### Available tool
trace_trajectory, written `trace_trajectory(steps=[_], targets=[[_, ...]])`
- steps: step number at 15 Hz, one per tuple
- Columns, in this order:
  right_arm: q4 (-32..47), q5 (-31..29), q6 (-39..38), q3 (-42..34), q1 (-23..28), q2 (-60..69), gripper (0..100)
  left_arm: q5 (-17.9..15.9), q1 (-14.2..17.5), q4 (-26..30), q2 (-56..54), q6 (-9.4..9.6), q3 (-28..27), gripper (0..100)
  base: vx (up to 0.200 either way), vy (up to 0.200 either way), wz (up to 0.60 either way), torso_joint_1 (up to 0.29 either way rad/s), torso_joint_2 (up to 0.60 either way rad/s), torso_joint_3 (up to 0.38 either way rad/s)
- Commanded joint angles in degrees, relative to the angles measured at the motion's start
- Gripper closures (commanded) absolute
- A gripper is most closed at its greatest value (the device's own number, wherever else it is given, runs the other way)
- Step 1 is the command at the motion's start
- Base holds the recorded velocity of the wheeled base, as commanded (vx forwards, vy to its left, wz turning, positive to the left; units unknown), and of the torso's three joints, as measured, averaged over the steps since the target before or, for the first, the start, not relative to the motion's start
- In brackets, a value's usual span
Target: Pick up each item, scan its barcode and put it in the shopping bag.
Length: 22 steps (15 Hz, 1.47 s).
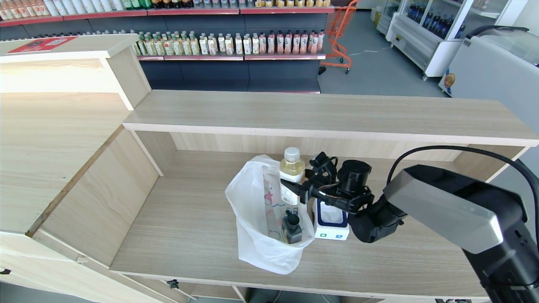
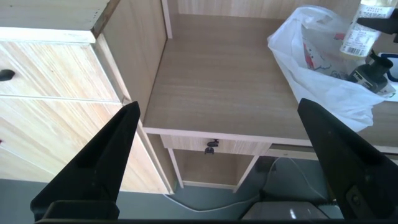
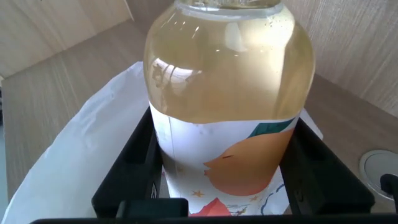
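**Full drink bottle hanging over the bag: grip notes**

The right gripper (image 1: 301,187) has its jaws clamped on the drink bottle (image 1: 292,172). One finger sits on each side of the labelled lower half, and the bottle stands upright between them with its white cap up. The pale yellow liquid comes almost up to the shoulder, so I'd guess it's fairly heavy for its size. It looks like smooth, stiff plastic that could slide down through the jaws if the squeeze is light. The label band is probably the best place to hold it, since it has more grip than the bare wall above it. Holding it low also keeps the weight from swinging.

Directly under the jaws is the open mouth of the white shopping bag (image 1: 252,235). It's thin and floppy, so it won't guide anything in. A small dark bottle (image 1: 291,229) and a pink-printed pack (image 1: 269,198) are already inside, below the held bottle. The scanner (image 1: 331,223) sits on the counter (image 1: 189,227), just beside the bag on the wrist side of the jaws.

The right arm comes in low from the side, with the wrist about level.

The left gripper (image 2: 219,109) has its jaws spread wide with nothing between them. It hangs off the counter's front edge, with the bag well off to one side.
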<state>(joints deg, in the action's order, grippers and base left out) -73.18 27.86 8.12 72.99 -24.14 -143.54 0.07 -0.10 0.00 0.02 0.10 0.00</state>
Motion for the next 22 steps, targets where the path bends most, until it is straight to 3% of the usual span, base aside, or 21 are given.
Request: trace_trajectory(steps=[1, 4, 9, 16, 17, 19, 22], targets=[[-0.3, 0.01, 0.14, 1.81, -0.38, -4.02, 100, 0.01, 0.01, 0.0, -0.02, -0.01, 0.0, 0, 0.0, 0.0, 0.0, 0.0, 0.0, 0.0], [-1.09, 0.01, 1.55, 2.51, -0.38, -6.22, 100, 0.01, 0.01, 0.0, -0.02, -0.01, 0.0, 0, 0.0, 0.0, 0.0, 0.0, 0.0, 0.0], [-0.91, 0.01, 1.72, 9.98, -0.91, -10.62, 100, 0.01, 0.01, 0.0, -0.02, -0.01, 0.0, 0, 0.0, 0.0, 0.0, 0.0, 0.0, 0.0], [-0.47, 0.01, 1.64, 12.8, -1.61, -12.99, 100, 0.01, 0.01, 0.0, -0.02, -0.01, 0.0, 0, 0.0, 0.0, 0.0, 0.0, 0.0, 0.0], [-0.91, 0.01, 1.64, 12.71, -1.61, -13.08, 0, 0.01, 0.01, 0.0, -0.02, -0.01, 0.0, 0, 0.0, 0.0, 0.0, 0.0, 0.0, 0.0], [-1.0, 0.09, 0.67, 11.83, -1.61, -11.58, 0, 0.01, 0.01, 0.0, -0.02, -0.01, 0.0, 0, 0.0, 0.0, 0.0, 0.0, 0.0, 0.0], [-2.32, 0.09, -9.0, -0.65, -1.61, 0.46, 0, 0.01, 0.01, 0.0, -0.02, -0.01, 0.0, 0, 0.0, 0.0, 0.0, 0.0, 0.0, 0.0]])
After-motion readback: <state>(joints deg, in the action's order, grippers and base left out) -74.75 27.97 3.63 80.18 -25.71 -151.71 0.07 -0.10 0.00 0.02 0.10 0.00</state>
